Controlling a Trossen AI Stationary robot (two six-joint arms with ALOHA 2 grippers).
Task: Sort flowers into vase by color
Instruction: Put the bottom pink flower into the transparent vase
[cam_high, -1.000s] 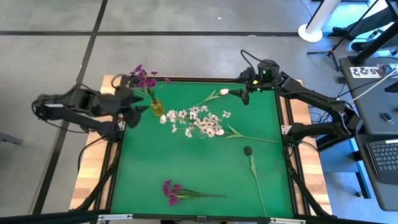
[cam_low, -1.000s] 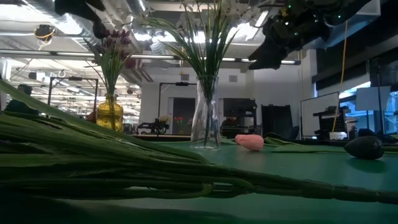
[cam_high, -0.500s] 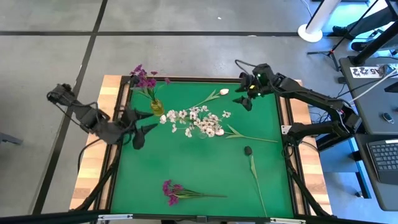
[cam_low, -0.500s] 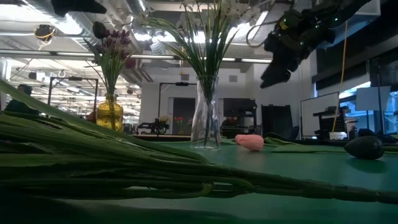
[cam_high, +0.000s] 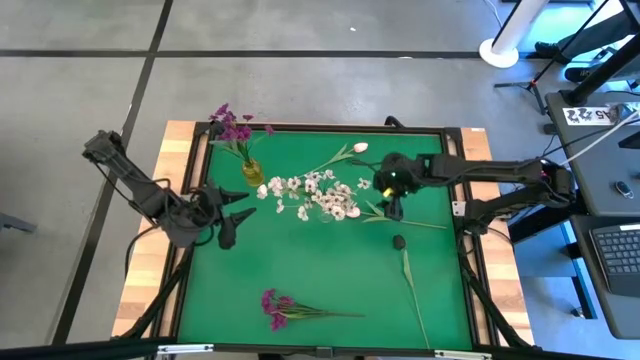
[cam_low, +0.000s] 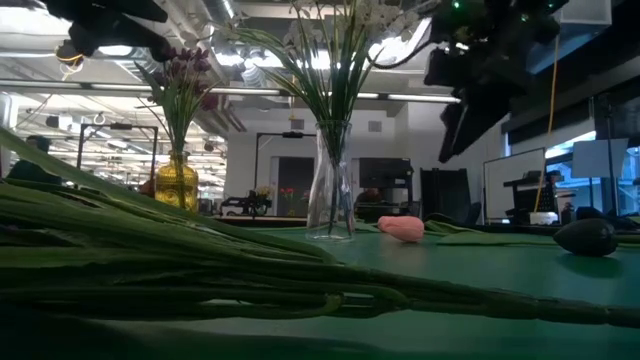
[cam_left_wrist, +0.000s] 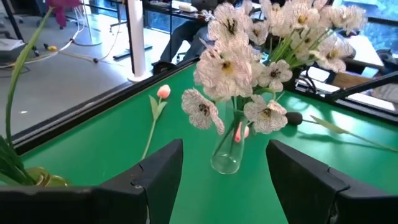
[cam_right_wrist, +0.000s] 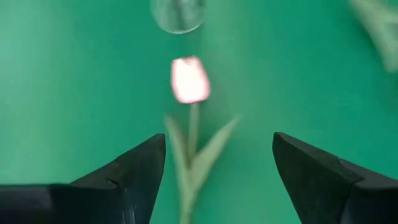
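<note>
A clear glass vase (cam_left_wrist: 225, 157) holds white blossoms (cam_high: 318, 195). A small yellow vase (cam_high: 252, 173) holds magenta flowers (cam_high: 232, 125). A pink-bud flower (cam_right_wrist: 189, 79) lies flat beside the clear vase, its stem (cam_high: 410, 221) running toward the table's right edge. My right gripper (cam_right_wrist: 219, 138) hangs open above it, pointing down, one finger on either side of the stem, touching nothing. A second pink bud (cam_high: 360, 147) lies near the far edge. My left gripper (cam_high: 234, 212) is open at the table's left side, facing the clear vase.
A magenta bunch (cam_high: 280, 306) lies near the near edge. A stem with a dark bud (cam_high: 398, 241) lies at the near right. The table's raised dark frame (cam_high: 190, 260) borders the green mat. Bare green mat lies between the vases and the magenta bunch.
My right gripper has moved from the far edge toward the near edge and tipped to point down, arriving over the pink-bud flower beside the clear vase. My left gripper has drawn away from the yellow vase toward the near edge. No flower has moved.
</note>
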